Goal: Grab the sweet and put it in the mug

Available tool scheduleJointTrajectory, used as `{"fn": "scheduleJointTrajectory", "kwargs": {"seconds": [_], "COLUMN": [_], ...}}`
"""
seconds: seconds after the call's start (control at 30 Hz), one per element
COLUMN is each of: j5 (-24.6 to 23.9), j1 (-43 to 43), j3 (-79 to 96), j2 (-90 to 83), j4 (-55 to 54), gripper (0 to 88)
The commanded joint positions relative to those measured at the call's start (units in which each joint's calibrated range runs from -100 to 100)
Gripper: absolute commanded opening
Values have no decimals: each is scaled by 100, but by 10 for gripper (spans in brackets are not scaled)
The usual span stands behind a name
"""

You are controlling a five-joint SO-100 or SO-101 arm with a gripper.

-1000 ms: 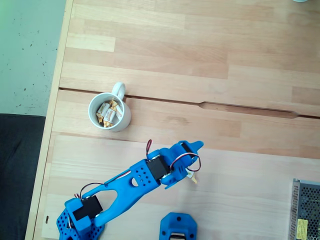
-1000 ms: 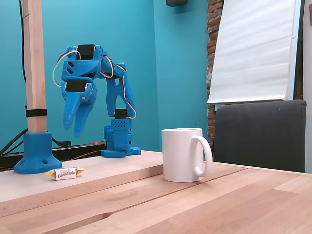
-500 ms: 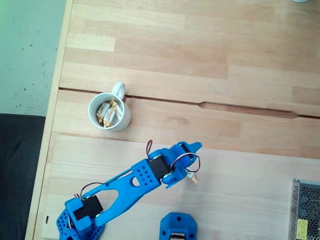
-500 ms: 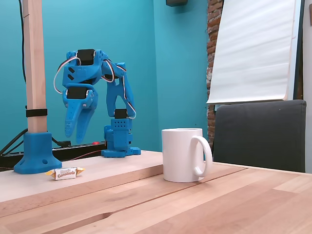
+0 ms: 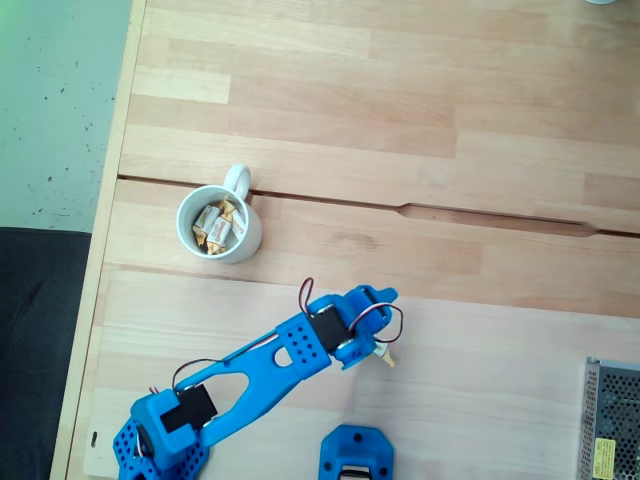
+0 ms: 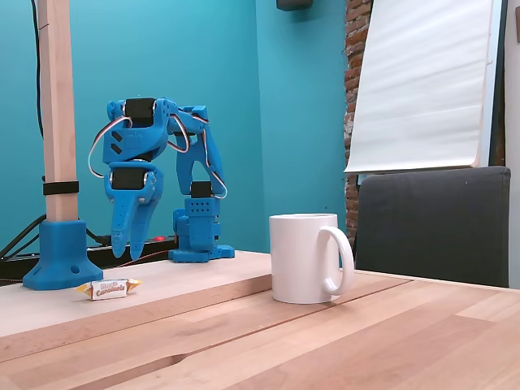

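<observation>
One sweet is seen lying on the pale planked wooden tabletop, a small white wrapped piece with twisted yellow-gold ends; in a fixed view from above only its tip is seen beside the arm. One mug is counted, round, white and glossy like ceramic, with a single loop handle, standing upright well apart from the sweet. Inside the mug, several similar wrapped sweets are seen from above; their exact number cannot be told. One blue plastic arm is shown, with red, black and white wires looped at its joints. Its end effector is pointed downward above and just behind the sweet, with the tapered fingers drawn narrowly together and nothing held. A square wooden post is set in a blue plastic foot.
</observation>
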Motion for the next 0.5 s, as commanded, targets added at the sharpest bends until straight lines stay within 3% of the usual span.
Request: {"fn": "scheduleJointTrajectory", "kwargs": {"seconds": [0.0,0.23,0.47], "j5": [20,63,454], "j1": [-18,-18,-18], "j3": [-129,-932,-1128], "j2": [-123,-97,-71], "j4": [464,1359,1875], "gripper": [286,286,280]}}
